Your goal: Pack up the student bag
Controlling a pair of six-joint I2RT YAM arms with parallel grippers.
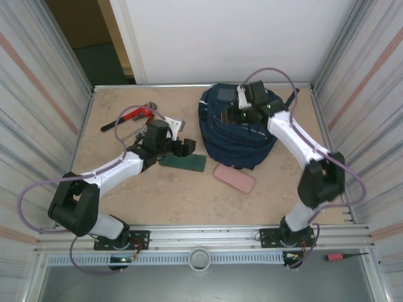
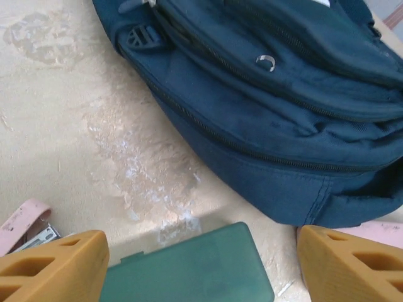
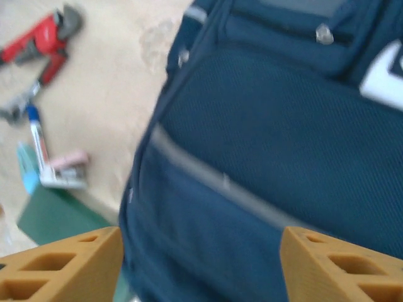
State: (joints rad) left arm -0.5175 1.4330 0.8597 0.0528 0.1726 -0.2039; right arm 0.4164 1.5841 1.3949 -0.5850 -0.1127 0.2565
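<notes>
The student bag (image 1: 242, 135) is a large navy-blue backpack lying at the back right of the table, zips shut where I can see them. My right gripper (image 1: 242, 113) hovers open over the bag's top; in the right wrist view its fingers (image 3: 69, 267) stand wide apart above the navy fabric (image 3: 264, 145), holding nothing. My left gripper (image 1: 186, 146) is open just left of the bag, over a flat green case (image 1: 182, 162). The left wrist view has that green case (image 2: 189, 267) lying on the table between the spread fingers (image 2: 53, 267), untouched, with the bag (image 2: 283, 107) beyond.
A pink case (image 1: 234, 178) lies in front of the bag. A red pipe wrench sits at the back left. A blue-and-white pen (image 3: 38, 141) and a small pink stapler (image 3: 66, 160) lie near the green case. Metal walls close in the table on both sides.
</notes>
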